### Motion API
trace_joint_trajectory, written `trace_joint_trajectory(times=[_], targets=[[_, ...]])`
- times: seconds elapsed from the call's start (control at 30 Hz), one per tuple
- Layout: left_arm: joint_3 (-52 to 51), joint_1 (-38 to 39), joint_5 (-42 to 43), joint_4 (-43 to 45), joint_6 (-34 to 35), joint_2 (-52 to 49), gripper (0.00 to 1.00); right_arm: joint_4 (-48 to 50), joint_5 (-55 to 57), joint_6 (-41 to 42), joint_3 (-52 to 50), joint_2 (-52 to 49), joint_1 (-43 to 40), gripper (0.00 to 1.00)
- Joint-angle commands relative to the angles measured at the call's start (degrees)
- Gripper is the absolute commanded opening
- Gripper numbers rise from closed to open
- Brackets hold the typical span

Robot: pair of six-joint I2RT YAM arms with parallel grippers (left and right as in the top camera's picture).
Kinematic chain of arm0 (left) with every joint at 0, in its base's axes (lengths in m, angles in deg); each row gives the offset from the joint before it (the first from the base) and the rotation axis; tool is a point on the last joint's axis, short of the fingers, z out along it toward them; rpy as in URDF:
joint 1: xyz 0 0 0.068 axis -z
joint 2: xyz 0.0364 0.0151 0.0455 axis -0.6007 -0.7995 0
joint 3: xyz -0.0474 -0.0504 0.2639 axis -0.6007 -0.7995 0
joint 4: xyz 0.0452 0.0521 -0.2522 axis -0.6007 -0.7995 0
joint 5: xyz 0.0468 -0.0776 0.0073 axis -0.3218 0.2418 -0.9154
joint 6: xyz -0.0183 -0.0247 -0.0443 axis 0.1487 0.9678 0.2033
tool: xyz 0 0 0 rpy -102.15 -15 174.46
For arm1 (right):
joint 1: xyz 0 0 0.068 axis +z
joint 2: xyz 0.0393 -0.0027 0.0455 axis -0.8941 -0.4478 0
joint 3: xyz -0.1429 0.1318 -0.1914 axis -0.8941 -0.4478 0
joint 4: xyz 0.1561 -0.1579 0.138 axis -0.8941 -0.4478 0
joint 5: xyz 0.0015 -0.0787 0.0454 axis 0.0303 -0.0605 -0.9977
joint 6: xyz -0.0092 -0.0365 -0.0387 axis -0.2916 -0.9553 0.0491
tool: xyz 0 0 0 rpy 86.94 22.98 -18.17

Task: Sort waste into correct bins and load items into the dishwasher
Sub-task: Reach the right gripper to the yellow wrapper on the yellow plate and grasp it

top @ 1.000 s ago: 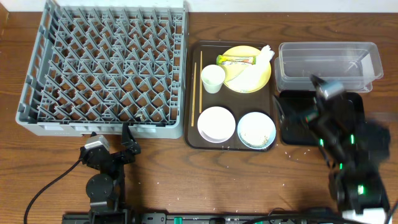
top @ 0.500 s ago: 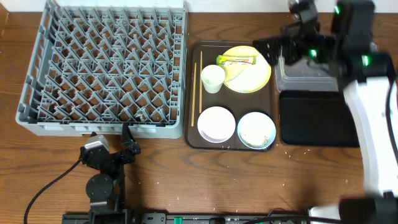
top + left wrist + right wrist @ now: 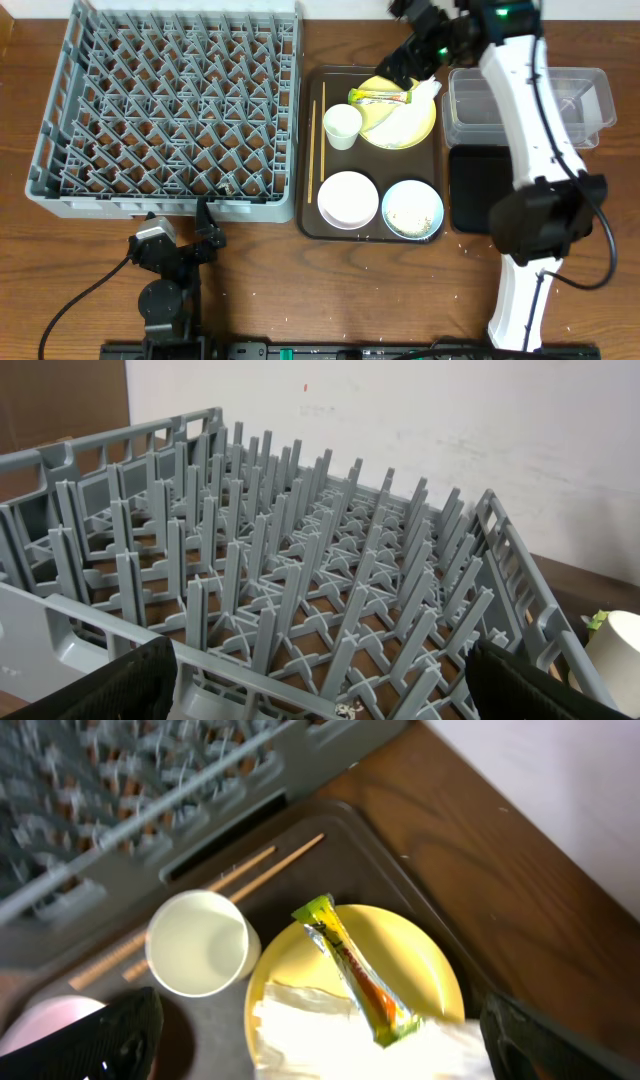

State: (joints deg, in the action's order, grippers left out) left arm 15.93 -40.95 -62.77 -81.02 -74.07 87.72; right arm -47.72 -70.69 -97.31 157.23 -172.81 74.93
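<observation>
Overhead view shows the grey dish rack (image 3: 170, 110) in the far left corner of the surface, with no item in it. Just beside its right side lies the brown serving tray (image 3: 372, 165), about in the middle of the surface.

On this tray the chopsticks (image 3: 317, 140) lie along the left rim. The white cup (image 3: 342, 126) stands upright next to them. The yellow plate (image 3: 400, 130) is at the far end of the tray. The snack wrapper (image 3: 380, 97) lies on the plate and the crumpled napkin (image 3: 425, 95) lies at the plate's right side. At the near end are the white bowl (image 3: 348, 199) and, to its right, the light blue bowl (image 3: 413, 182) with rice grains (image 3: 412, 212) inside.

The clear tub (image 3: 570, 100) is near the far right corner. The black tray (image 3: 475, 190) lies just in front of it, toward the near edge.

The right hand (image 3: 412, 62) hangs over the far edge of the plate. In the right wrist view its fingers (image 3: 100, 1040) are spread wide and hold nothing.

The left hand (image 3: 207, 232) is close to the near edge, in front of the rack. Its fingers (image 3: 100, 685) are also wide apart and empty.
</observation>
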Motion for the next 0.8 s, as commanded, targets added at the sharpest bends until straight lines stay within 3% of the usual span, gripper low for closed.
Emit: trace_joint_trajectory(times=[0.0, 0.23, 0.43, 0.77], targets=[[-1.4, -0.2, -0.5, -1.7, -0.7, 0.3, 0.93, 0.3, -0.7, -8.9, 1.3, -1.8, 1.2, 0.99], [-1.4, -0.2, -0.5, -1.7, -0.7, 0.3, 0.93, 1.8, 2.5, -8.9, 1.3, -5.2, 1.5, 0.99], [-1.4, -0.2, -0.5, -1.7, -0.7, 0.3, 0.93, 1.2, 4.7, -8.9, 1.3, -10.7, 1.6, 0.8], [-1.4, -0.2, -0.5, -1.7, -0.7, 0.3, 0.93, 2.2, 7.4, -8.9, 1.3, -17.9, 1.0, 0.76]])
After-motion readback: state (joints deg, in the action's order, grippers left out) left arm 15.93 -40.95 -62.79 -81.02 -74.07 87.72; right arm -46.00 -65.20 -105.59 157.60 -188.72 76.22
